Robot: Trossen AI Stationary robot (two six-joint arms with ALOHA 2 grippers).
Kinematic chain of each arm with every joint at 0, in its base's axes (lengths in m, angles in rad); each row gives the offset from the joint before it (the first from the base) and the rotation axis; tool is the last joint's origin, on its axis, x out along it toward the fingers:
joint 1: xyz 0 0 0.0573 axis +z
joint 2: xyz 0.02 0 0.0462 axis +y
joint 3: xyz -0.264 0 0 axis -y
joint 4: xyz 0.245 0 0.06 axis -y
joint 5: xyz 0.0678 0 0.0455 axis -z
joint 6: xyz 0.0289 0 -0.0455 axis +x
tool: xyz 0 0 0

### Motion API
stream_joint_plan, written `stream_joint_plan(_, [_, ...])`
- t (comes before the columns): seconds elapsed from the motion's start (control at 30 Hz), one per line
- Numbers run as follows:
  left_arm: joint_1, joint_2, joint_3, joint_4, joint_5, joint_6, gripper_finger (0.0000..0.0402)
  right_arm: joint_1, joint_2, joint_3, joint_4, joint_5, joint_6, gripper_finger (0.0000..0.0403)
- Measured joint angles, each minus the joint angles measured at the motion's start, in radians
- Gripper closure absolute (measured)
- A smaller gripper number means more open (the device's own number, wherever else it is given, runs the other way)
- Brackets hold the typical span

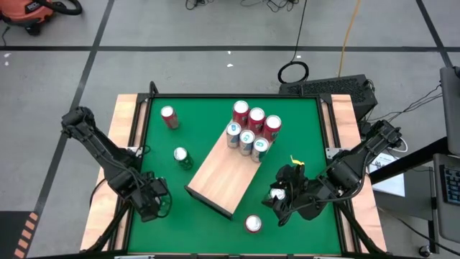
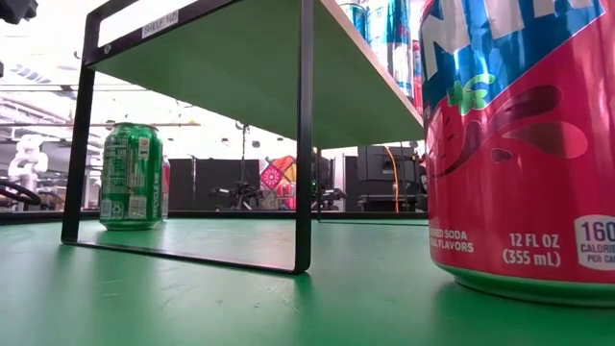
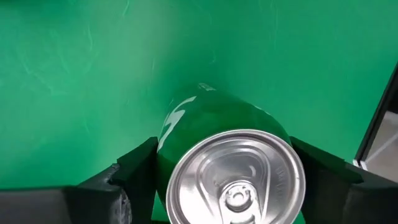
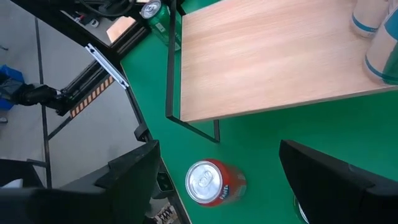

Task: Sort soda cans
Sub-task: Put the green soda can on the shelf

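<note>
Left wrist view: left hand [image 3: 224,155] straddles a green can [image 3: 230,124], which sits between its fingers, now gripped. Right hand [image 4: 217,149] is released and wide, with a red can [image 4: 211,182] below it, probably the next can to sort.

- Six soda cans stand upright in a tight cluster on the far end of the wooden board [image 1: 223,173]: three red cans [image 1: 256,119] at the back, three blue-and-white cans [image 1: 246,141] just in front of them.
- A red can [image 1: 169,116] stands alone on the green table, well left of the board's far end.
- A green can [image 1: 182,157] stands upright just left of the board.
- Another red can [image 1: 253,224] stands off the board's near end.
- A green can [image 3: 230,162] sits upright between the left end effector's fingers [image 3: 134,171].
</note>
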Motion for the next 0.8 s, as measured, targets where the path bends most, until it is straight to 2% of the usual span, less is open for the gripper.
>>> stream_joint_plan(0.17, [0.006,-0.011,0.049,-0.058,0.065,-0.024,0.0124,0.0,0.0,0.0,0.093,0.005,-0.028,0.008])
stream_joint_plan(0.43, [0.031,-0.022,0.309,-0.325,0.063,0.0,0.0124,-0.001,0.0,0.0,0.331,0.089,-0.15,0.008])
stream_joint_plan(0.6, [0.054,-0.022,0.473,-0.459,0.012,0.012,0.0124,-0.021,0.002,0.0,0.448,0.164,-0.27,0.008])
stream_joint_plan(0.8, [0.088,-0.03,0.645,-0.497,-0.042,0.006,0.0124,-0.062,0.018,0.0,0.58,0.189,-0.398,0.008])
